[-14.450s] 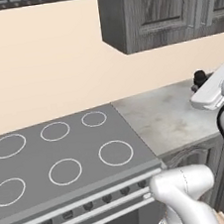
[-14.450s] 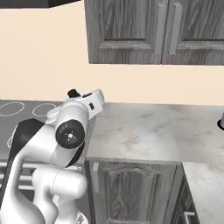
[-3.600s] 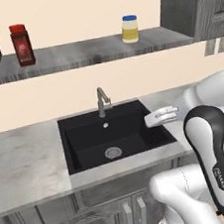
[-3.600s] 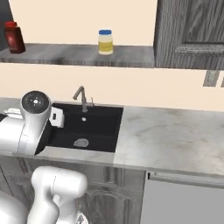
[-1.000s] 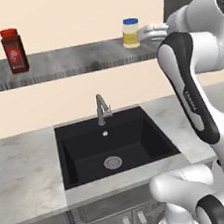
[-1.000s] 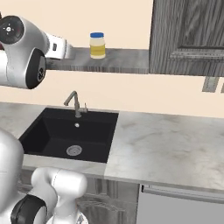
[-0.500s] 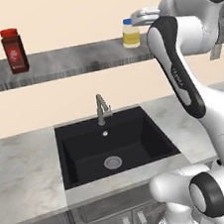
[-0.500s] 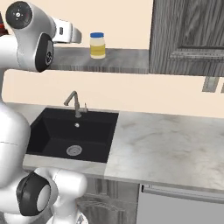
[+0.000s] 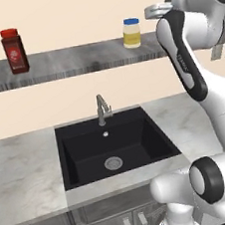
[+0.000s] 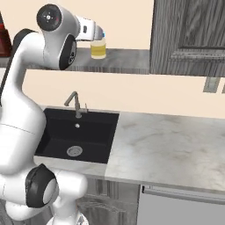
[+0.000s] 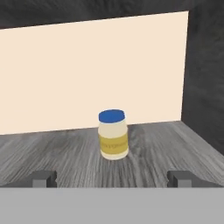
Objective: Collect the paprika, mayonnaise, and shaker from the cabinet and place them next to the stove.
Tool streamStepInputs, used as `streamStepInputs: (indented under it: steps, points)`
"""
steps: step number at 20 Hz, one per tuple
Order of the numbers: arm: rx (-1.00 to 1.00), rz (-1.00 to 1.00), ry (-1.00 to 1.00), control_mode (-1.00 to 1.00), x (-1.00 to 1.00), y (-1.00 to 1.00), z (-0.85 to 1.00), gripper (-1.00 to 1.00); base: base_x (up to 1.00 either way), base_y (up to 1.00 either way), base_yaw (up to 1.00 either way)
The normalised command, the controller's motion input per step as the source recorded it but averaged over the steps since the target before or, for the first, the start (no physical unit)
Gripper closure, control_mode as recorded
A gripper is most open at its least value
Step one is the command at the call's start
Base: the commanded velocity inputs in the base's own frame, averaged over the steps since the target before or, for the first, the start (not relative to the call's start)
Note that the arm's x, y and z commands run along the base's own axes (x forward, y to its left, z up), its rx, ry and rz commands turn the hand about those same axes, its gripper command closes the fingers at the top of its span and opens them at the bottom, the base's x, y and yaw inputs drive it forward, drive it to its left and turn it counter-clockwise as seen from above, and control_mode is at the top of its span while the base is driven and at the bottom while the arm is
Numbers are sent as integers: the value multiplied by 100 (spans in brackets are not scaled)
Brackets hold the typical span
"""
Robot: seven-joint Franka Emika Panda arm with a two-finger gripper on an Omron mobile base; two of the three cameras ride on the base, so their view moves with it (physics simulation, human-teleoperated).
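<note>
A white robot arm reaches up to the open cabinet above a kitchen sink, its tool spread wide and holding nothing as it lines up on the mayonnaise. The pale yellow jar with its blue lid stands upright on the grey streaked shelf board, near the cabinet's right wall and a little way in front of the cream back wall. Seen from the hand, the jar sits squarely between the two dark finger tips and well ahead of them, a placing that suggests the arm has levelled itself with the shelf so the jar can pass between the fingers on a straight push forward.

The paprika, a slim red bottle with a red cap, stands upright at the far left end of the same shelf, well apart from the jar. That gap leaves the jar free on both sides, so the wide-spread fingers appear to have room to close without knocking a neighbour.

Below, the black sink with its tap is set into a grey marbled bench. Both items on the shelf are not yet collected, so the task looks to be at its second pick, with the carry to the stove to follow.
</note>
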Motion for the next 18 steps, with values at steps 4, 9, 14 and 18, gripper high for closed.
streamStepInputs:
  steps: [4,9,14,18]
  points:
    - [0,0,-6,-100,50,-35,0,-100,0,0,0]
    - [0,0,-3,-100,49,0,-8,-100,0,0,0]
    - [0,1,-1,-100,35,1,-8,-100,0,0,0]
    - [-3,8,0,-100,33,12,0,-100,0,0,0]
